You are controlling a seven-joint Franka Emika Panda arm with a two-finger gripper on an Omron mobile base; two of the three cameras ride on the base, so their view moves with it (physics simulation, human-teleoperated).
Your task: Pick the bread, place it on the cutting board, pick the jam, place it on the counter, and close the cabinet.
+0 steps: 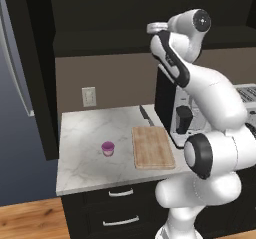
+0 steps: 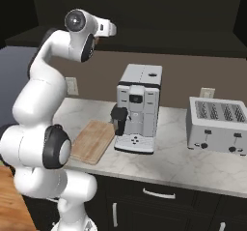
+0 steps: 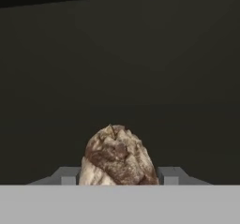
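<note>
**End effector closed on bread, arm raised to cabinet level**

High at the dark upper wall cabinet [image 1: 115,13], the white arm reaches up. Hand view: end effector [image 3: 117,178] clamped on the small crusty brown loaf of bread [image 3: 117,157], a grey fingertip [image 3: 70,175] at each side.

On the white veined marble counter [image 1: 85,133]:
- light-tan wooden cutting board [image 1: 152,147], bare;
- small purple jam jar [image 1: 107,148], near the board's left edge;
- silver coffee machine [image 2: 138,108] and silver toaster [image 2: 218,123], right of the board.

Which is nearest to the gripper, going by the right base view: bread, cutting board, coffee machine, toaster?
1. bread: between the fingers of the gripper, seen in the hand view.
2. coffee machine: below, mid-counter.
3. cutting board: lower, front left; too close to the coffee machine to call.
4. toaster: far right.
</note>
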